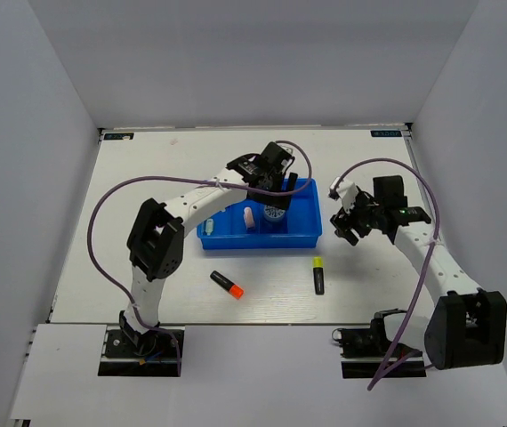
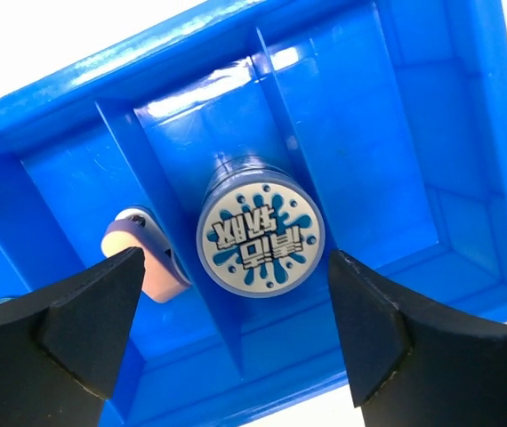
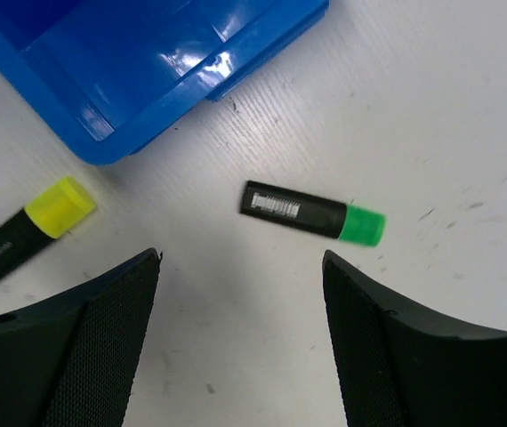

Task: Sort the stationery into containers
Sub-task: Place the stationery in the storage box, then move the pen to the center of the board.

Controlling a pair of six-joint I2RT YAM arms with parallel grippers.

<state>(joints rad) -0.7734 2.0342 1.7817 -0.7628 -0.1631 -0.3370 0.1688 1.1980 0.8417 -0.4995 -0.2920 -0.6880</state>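
The blue tray (image 1: 262, 241) sits mid-table. It holds a tiny pale grey-green piece (image 1: 215, 223), a pink eraser (image 1: 250, 217) and the blue-and-white disc (image 1: 275, 216). My left gripper (image 1: 282, 185) hovers open over the tray. In the left wrist view the disc (image 2: 260, 234) lies at a divider between my spread fingertips, touching neither, with the eraser (image 2: 142, 258) one compartment over. My right gripper (image 1: 344, 226) is open and empty above the table. A green-capped marker (image 3: 311, 212) lies just beyond its fingertips. A yellow-capped marker (image 1: 318, 274) and an orange-capped marker (image 1: 227, 285) lie in front of the tray.
The tray's right corner (image 3: 102, 53) shows in the right wrist view, with the yellow-capped marker (image 3: 31, 231) at the left edge. White walls enclose the table on three sides. A purple cable loops above each arm.
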